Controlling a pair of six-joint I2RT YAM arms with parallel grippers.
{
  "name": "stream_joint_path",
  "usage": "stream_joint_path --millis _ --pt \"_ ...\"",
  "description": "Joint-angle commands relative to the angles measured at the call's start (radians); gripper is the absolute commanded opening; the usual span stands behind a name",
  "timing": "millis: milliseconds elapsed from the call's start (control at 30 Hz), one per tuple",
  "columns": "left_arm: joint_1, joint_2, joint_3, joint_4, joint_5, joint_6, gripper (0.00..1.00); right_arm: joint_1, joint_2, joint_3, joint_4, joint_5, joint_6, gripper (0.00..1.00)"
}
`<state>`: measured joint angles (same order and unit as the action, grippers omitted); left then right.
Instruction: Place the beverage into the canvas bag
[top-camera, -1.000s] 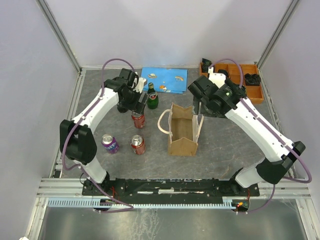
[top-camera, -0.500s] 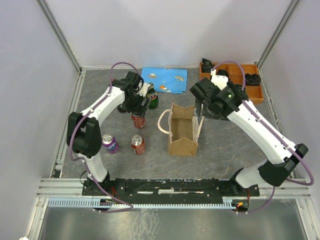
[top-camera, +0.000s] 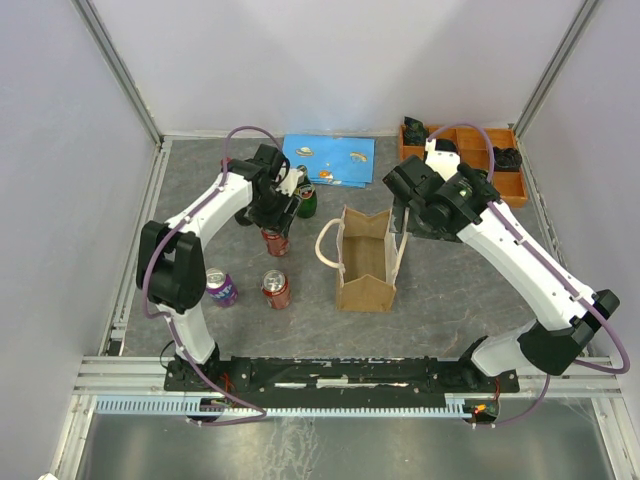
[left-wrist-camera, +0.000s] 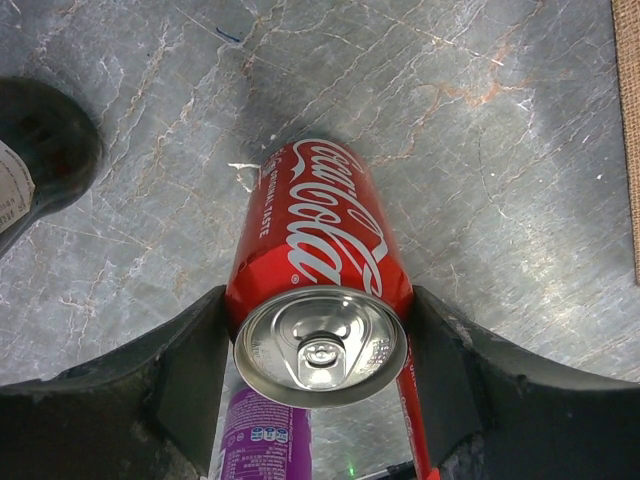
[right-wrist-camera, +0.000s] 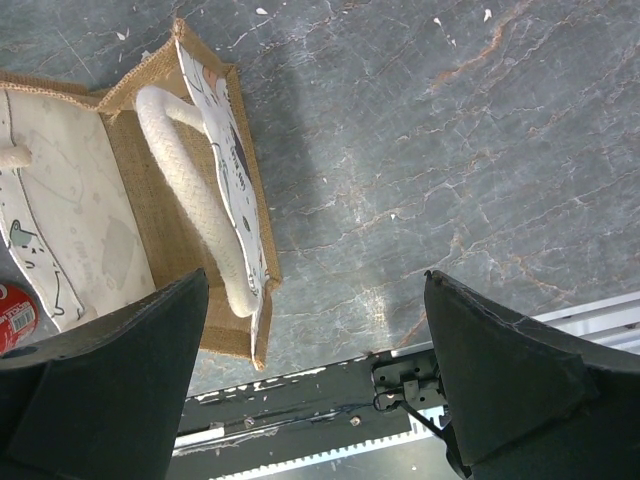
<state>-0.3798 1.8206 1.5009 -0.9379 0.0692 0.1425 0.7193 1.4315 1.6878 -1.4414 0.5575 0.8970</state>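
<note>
"Holding anything at that moment?"

"My left gripper (left-wrist-camera: 318, 320) was clenched on the red cola can (left-wrist-camera: 320, 230), a finger pressed to each side. The can stood upright on the table (top-camera: 460, 290), at 9 o'clock from the canvas bag (top-camera: 365, 265), with the green bottle (top-camera: 305, 201) at its 1 o'clock."

"And your right?"

"My right gripper (right-wrist-camera: 315, 290) was spread wide, grasping nothing, at the bag's 2 o'clock, near its cream handle (right-wrist-camera: 200, 200). The bag stood open at mid-table. A purple can (top-camera: 219, 287) and a second red can (top-camera: 276, 289) sat at its 8 o'clock."
</note>
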Motion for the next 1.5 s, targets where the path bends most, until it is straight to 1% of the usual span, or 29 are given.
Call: stream_joint_path --millis 0,67,133,333,467,567,733,900,967,1167,1333,1467 --pt "0.005 -0.049 0.07 -0.058 0.005 0.052 0.03 -0.005 -0.026 0.004 0.003 0.015 0.016 0.97" --pt "0.004 -0.078 0.125 -0.094 0.017 0.057 0.03 -0.006 -0.027 0.004 0.004 0.018 0.016 0.97" --pt "0.004 -0.094 0.215 -0.151 0.035 0.067 0.03 -0.007 -0.027 0.004 0.005 0.022 0.015 0.97" --pt "-0.009 -0.06 0.569 -0.354 0.12 0.117 0.03 -0.01 -0.025 0.012 0.015 0.031 0.018 0.97" --pt "-0.058 -0.027 0.747 -0.442 0.206 0.131 0.03 -0.009 -0.028 0.029 0.017 0.042 0.022 0.96" --pt "-0.122 -0.029 0.819 -0.438 0.246 0.115 0.03 -0.01 -0.032 0.044 0.006 0.055 0.026 0.97" --pt "-0.257 -0.058 0.811 -0.358 0.308 0.081 0.03 -0.01 -0.067 0.049 0.007 0.067 0.034 0.99" --pt "-0.391 -0.077 0.726 -0.252 0.293 0.052 0.03 -0.012 -0.115 0.045 0.027 0.074 0.041 0.99" --pt "-0.426 -0.07 0.703 -0.225 0.282 0.044 0.03 -0.009 -0.131 0.047 0.015 0.085 0.05 0.99" --pt "-0.492 -0.06 0.591 -0.115 0.245 0.038 0.03 -0.011 -0.184 0.041 -0.032 0.128 0.083 0.99" --pt "-0.507 -0.035 0.518 -0.026 0.204 0.037 0.03 -0.012 -0.227 0.019 -0.059 0.153 0.108 0.99" --pt "-0.51 0.009 0.492 0.031 0.178 0.031 0.03 -0.011 -0.255 0.008 -0.088 0.174 0.132 0.99"
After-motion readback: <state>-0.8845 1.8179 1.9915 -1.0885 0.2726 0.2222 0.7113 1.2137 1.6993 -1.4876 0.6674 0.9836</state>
